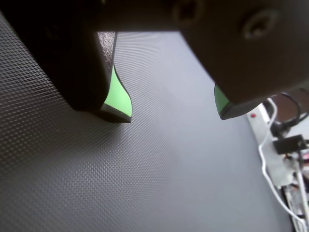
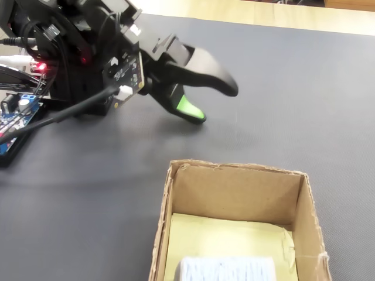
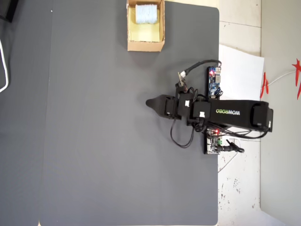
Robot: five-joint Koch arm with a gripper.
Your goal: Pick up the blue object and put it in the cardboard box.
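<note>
The blue object, a pale ribbed block, lies inside the cardboard box on its yellowish floor; in the overhead view the blue object sits at the far end of the box. My gripper hovers low over the dark mat, apart from the box and beyond its far wall in the fixed view. In the wrist view the gripper is open, green pads wide apart with only mat between them. The overhead view shows the gripper well below the box.
A dark textured mat covers the table. Circuit boards and cables crowd the arm's base. A white paper sheet lies beside the mat. A white power strip with cords sits at the mat's edge.
</note>
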